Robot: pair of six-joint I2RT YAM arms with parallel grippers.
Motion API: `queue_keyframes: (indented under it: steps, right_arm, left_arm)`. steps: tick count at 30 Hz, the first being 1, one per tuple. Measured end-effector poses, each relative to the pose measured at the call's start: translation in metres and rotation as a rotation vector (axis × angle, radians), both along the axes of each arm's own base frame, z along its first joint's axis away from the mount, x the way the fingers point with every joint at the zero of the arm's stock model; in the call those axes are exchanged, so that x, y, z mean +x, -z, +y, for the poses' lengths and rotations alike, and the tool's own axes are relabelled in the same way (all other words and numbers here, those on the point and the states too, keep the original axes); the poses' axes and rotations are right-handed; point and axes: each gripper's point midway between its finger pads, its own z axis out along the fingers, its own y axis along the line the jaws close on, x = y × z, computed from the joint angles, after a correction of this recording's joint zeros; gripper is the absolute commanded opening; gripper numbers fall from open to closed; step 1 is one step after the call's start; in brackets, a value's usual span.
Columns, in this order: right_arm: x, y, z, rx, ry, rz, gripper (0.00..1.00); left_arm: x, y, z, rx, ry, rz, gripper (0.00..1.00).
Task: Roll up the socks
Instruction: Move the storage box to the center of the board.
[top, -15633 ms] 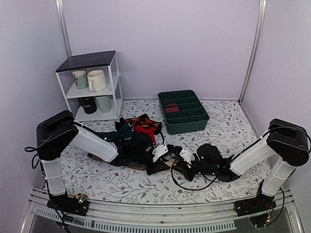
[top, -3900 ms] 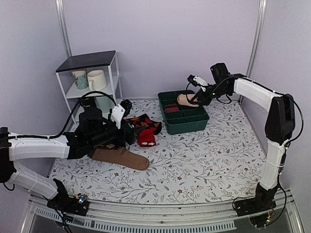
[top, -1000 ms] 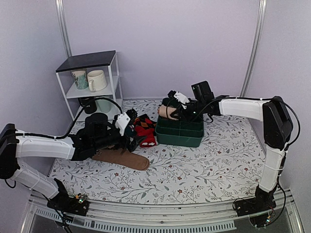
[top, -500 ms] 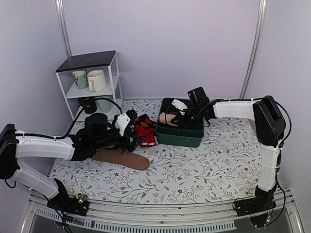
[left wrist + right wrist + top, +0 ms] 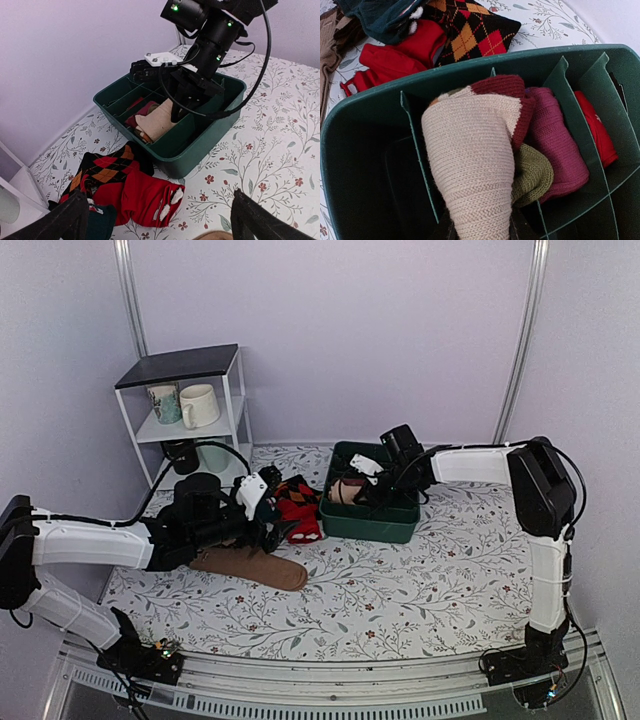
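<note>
The right gripper (image 5: 355,487) has lowered the socks (image 5: 470,165) into the bin (image 5: 385,527), left end, clamping them; left gripper (image 5: 273,522) gapes wide.

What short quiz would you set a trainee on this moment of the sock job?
1. Fill in: the plain brown sock lies on the ___, outside the green bin.
2. True or false: the left gripper is shut on the red-and-black argyle socks.
3. The right gripper grips which item? A) red-and-black argyle socks B) rolled beige socks C) plain brown sock

Key:
1. table
2. False: the left gripper is open and holds nothing.
3. B, at the green bin.
</note>
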Motion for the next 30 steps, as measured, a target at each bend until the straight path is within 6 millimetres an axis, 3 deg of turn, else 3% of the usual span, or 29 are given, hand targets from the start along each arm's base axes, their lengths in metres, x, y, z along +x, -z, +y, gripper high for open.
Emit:
queue_keyframes:
  steps: [9, 17, 25, 30]
  right_arm:
    - [0.004, 0.007, 0.001, -0.053, -0.025, 0.033, 0.0]
    - [-0.008, 0.017, -0.002, -0.145, -0.01, 0.042, 0.0]
    - [-0.056, 0.021, -0.03, -0.18, 0.016, 0.124, 0.0]
    - [-0.069, 0.025, -0.037, -0.206, 0.015, 0.168, 0.0]
  left_arm:
    - [0.001, 0.0, 0.001, 0.001, -0.006, 0.0, 0.99]
    - [0.002, 0.0, 0.002, 0.002, -0.007, 0.0, 1.0]
    - [0.001, 0.0, 0.001, -0.001, 0.0, 0.001, 0.99]
    - [0.0, 0.0, 0.0, -0.002, 0.006, 0.003, 0.99]
